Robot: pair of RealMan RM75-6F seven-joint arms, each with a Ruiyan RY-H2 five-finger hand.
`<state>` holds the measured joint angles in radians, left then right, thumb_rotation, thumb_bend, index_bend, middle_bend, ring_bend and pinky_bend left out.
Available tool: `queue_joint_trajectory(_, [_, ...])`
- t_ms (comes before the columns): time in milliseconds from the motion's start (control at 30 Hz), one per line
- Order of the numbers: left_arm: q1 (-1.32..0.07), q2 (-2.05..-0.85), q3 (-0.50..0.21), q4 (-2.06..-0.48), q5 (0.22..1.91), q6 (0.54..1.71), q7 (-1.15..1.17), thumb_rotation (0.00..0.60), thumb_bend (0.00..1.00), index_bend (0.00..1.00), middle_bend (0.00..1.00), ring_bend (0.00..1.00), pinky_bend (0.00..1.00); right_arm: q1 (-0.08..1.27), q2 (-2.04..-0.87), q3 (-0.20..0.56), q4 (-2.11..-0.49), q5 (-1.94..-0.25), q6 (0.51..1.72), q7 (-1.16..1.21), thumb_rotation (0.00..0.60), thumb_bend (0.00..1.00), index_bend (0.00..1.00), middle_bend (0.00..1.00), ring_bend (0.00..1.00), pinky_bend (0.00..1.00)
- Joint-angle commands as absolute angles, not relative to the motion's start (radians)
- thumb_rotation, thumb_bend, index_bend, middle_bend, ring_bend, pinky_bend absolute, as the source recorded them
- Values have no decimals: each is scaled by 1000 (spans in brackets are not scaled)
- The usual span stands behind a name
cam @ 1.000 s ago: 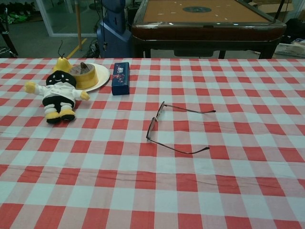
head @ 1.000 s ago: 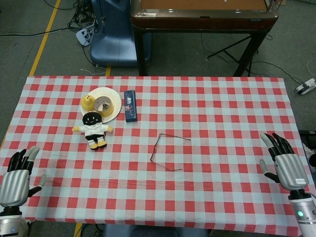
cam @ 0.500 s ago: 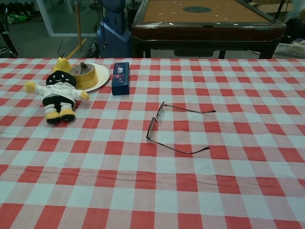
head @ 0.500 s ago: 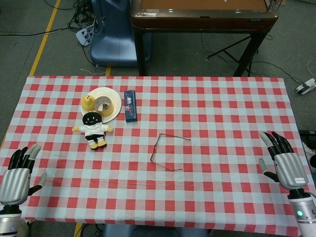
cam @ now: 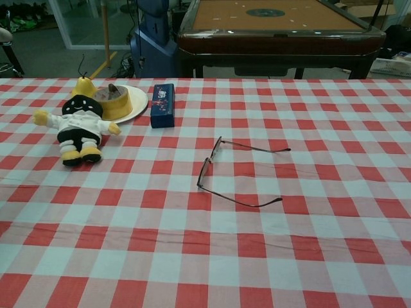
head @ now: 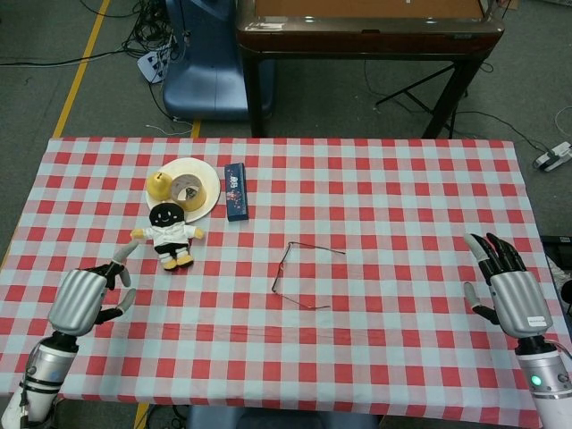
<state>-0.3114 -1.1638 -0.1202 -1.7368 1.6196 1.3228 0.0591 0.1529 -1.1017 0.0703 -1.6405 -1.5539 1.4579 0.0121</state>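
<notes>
Open glasses (cam: 239,172) lie mid-table, well apart from the plush doll (cam: 76,128) and plate (cam: 137,104).

My left hand (head: 82,299) has a brushed silver metal back, ribbed across its width. Its fingers (head: 119,259) are pale grey with black segments and lighter tips. Below it sits a silver cylindrical wrist on a whitish forearm. My right hand (head: 508,290) has the same silver back, with a small printed label I cannot read. Its fingers (head: 493,251) are mostly black with grey tips. A small green light glows on the pale forearm beneath it.
</notes>
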Motion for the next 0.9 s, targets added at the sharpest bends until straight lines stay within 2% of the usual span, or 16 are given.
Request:
queue_joint_trajectory(33, [-430, -1179, -147, -1735, 1628, 1178, 16, 600, 505, 201, 892, 875, 907, 153, -1100, 70, -1643, -1550, 1455, 8, 600, 431, 0, 99, 0, 83])
queue_joint_trajectory(100, [-472, -1191, -154, -1737, 1617, 1123, 21, 600, 564, 236, 951, 918, 933, 153, -1100, 69, -1645, -1547, 1452, 5, 600, 431, 0, 100, 0, 83])
queue_joint_trajectory(200, [-535, -1213, -168, -1748, 1577, 1033, 42, 600, 605, 248, 982, 944, 945, 153, -1098, 68, -1649, -1542, 1445, 0, 600, 431, 0, 101, 0, 83])
queue_joint_trajectory(433, [-670, -1279, -204, -1764, 1442, 855, 146, 600, 625, 203, 992, 954, 955, 160, -1098, 68, -1654, -1532, 1427, -11, 600, 431, 0, 103, 0, 83])
queue_joint_trajectory(900, [-861, -1463, -218, -1684, 1204, 732, 369, 600, 627, 202, 991, 954, 956, 168, -1101, 69, -1650, -1513, 1403, -14, 600, 431, 0, 103, 0, 83])
